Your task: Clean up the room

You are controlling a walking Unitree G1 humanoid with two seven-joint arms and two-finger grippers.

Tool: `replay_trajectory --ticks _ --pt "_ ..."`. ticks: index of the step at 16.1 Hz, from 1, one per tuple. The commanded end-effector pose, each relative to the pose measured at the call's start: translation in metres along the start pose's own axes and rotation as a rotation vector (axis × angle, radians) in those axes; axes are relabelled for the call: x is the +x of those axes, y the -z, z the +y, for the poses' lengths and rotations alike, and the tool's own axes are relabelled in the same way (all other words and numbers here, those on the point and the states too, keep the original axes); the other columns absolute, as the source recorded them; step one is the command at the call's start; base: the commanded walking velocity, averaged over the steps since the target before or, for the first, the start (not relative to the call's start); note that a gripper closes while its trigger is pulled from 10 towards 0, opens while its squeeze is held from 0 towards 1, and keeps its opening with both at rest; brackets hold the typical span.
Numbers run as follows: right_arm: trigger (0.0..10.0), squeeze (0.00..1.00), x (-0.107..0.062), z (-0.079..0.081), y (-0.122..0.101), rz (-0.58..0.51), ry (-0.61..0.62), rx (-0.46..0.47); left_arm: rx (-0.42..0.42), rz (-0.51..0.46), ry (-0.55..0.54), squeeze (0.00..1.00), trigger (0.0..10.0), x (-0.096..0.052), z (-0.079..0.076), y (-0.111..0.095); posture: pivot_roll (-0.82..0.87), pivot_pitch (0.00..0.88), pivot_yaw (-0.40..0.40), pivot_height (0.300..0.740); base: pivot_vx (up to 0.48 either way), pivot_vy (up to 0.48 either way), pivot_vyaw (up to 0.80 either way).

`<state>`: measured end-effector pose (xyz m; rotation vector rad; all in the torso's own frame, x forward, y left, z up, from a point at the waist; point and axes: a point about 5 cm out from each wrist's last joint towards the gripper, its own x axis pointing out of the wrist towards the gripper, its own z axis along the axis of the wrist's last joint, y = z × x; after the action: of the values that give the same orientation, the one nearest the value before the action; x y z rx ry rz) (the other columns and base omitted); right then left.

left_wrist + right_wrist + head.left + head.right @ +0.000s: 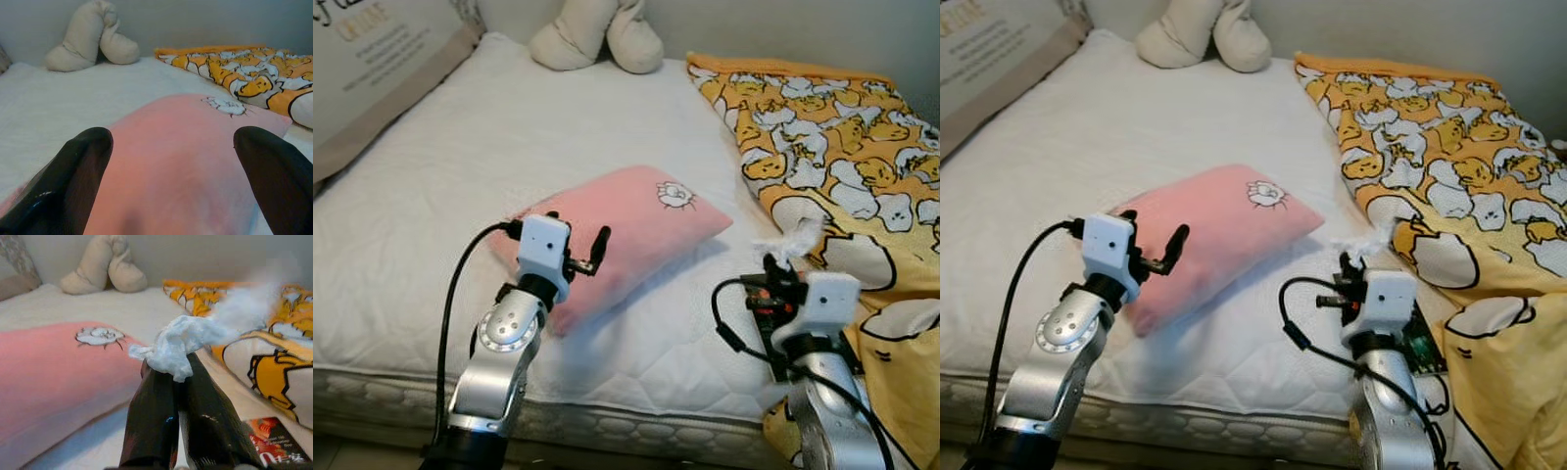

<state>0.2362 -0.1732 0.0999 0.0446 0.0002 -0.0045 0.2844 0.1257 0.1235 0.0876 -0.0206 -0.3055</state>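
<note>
Two grippers are working over the bed in front of you. Your left gripper (579, 247) is hovering low over the near end of the pink pillow (641, 225), and its black fingers (73, 171) are standing wide apart with nothing between them; in the left wrist view the pillow's pink cover is showing in the gap between the two fingers. You are looking at a pillow that is lying slantwise on the white mattress (489, 147), with a small white embroidered motif near its far corner.

Your right gripper (171, 377) is sitting to the right of the pillow, near the edge of the yellow patterned blanket (832, 147). Its fingers are pressed together, pinching a crumpled white tissue (178, 345) at their tips; the tissue is bunching up above the fingertips and sticking out toward the blanket. You are holding it raised off the mattress, between the pillow and the blanket.

Just beside your right wrist, something flat with red and dark print (274, 443) is lying on the bed next to the blanket; you cannot tell what it is.

At the head of the bed, a cream plush toy (597, 34) is resting against the wall. A large pillow with printed lettering (372, 59) is leaning along the far left side of the mattress.
</note>
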Motion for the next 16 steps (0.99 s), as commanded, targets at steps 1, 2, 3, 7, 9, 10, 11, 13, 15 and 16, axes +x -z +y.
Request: replay_trajectory --ticks 1,2,3,7,9,10,11,13,15,16 --pt "0.0 0.00 0.003 -0.004 0.003 0.031 0.013 0.021 0.002 0.009 -0.008 0.00 10.0 0.003 0.000 0.000 0.00 0.000 -0.041 0.740 -0.390 0.000 0.00" --pt "0.0 0.00 0.006 -0.003 0.006 0.046 0.001 0.016 -0.007 0.004 -0.009 0.00 10.0 0.004 -0.001 -0.001 0.00 0.000 -0.044 0.740 -0.390 0.000 0.00" --pt "0.0 0.00 0.006 -0.002 0.008 0.056 -0.004 0.013 -0.009 0.003 -0.010 0.00 10.0 0.004 -0.001 -0.001 0.00 0.000 -0.044 0.740 -0.379 0.000 0.00" --pt "0.0 0.00 0.008 -0.001 0.011 0.072 -0.007 0.009 -0.009 -0.003 -0.015 0.00 10.0 0.005 0.000 -0.002 0.02 0.000 -0.046 0.740 -0.333 0.000 0.00" --pt "0.0 0.00 0.010 -0.003 0.012 0.077 0.002 0.010 -0.007 -0.008 -0.016 0.00 10.0 0.005 0.000 -0.003 0.02 0.000 -0.045 0.740 -0.142 0.000 0.38" --pt "0.0 0.00 0.011 -0.004 0.013 0.080 0.004 0.007 -0.013 -0.010 -0.015 0.00 10.0 0.006 -0.001 -0.003 0.02 0.000 -0.045 0.740 0.000 0.000 0.75" --pt "0.0 0.00 0.012 -0.004 0.014 0.082 0.004 0.006 -0.012 -0.010 -0.011 0.00 10.0 0.006 -0.002 -0.003 0.02 0.000 -0.045 0.740 0.000 0.000 0.73" --pt "0.0 0.00 0.012 -0.004 0.016 0.087 -0.001 0.004 -0.007 -0.013 -0.003 0.00 10.0 0.006 -0.004 -0.003 0.02 0.000 -0.044 0.740 0.000 0.000 0.68" --pt "0.0 0.00 0.013 -0.004 0.018 0.095 -0.004 0.010 0.005 -0.013 -0.010 0.00 10.0 0.004 -0.004 -0.003 0.02 0.000 -0.044 0.740 0.000 0.000 0.66" --pt "0.0 0.00 0.014 -0.005 0.019 0.101 0.001 0.025 0.006 -0.014 -0.012 0.00 10.0 0.004 -0.005 -0.003 0.03 0.000 -0.046 0.740 0.000 0.000 0.61"
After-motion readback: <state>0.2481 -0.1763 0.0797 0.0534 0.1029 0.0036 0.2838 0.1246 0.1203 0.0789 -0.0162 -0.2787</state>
